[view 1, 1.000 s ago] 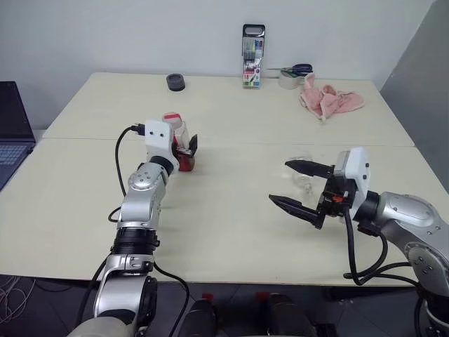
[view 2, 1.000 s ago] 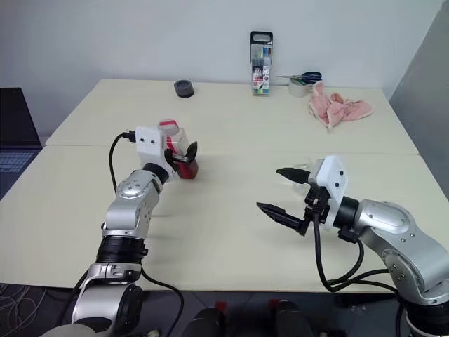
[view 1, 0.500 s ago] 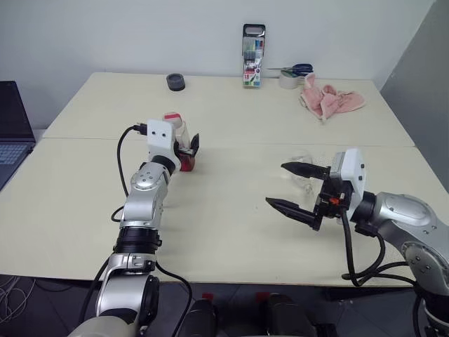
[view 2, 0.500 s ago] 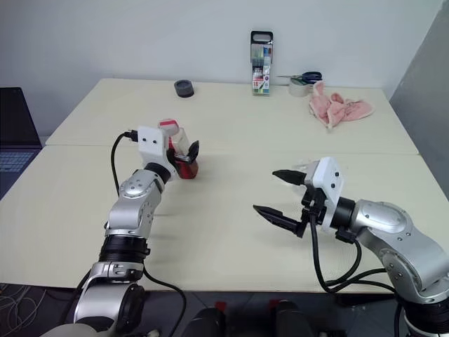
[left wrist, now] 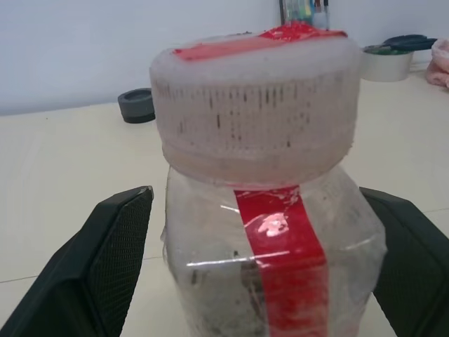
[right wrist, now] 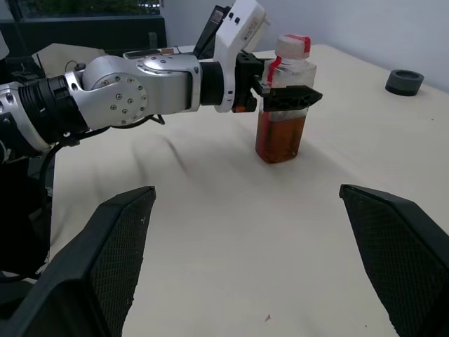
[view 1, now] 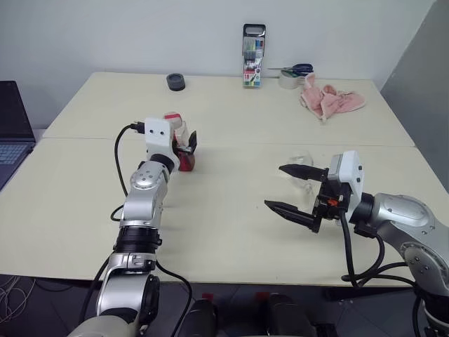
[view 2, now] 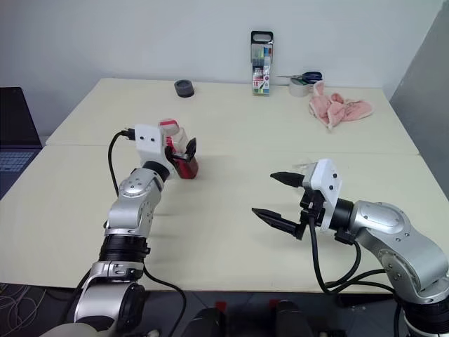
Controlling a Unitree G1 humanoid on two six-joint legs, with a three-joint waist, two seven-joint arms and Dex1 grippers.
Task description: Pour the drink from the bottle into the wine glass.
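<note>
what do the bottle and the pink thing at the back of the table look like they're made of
The bottle looks like clear thin plastic: see-through walls show the amber drink, with creased highlights, a white ribbed cap and glossy red tape. The pink thing looks like soft cloth, probably a towel: matte, crumpled folds.

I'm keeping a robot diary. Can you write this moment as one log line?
left tool: open, around bottle | right tool: open, empty | wine glass: on table | cap: on

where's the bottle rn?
The bottle stands upright on the table, left of centre in the head views, between the open left pincer's fingers, far from the wine glass.
</note>
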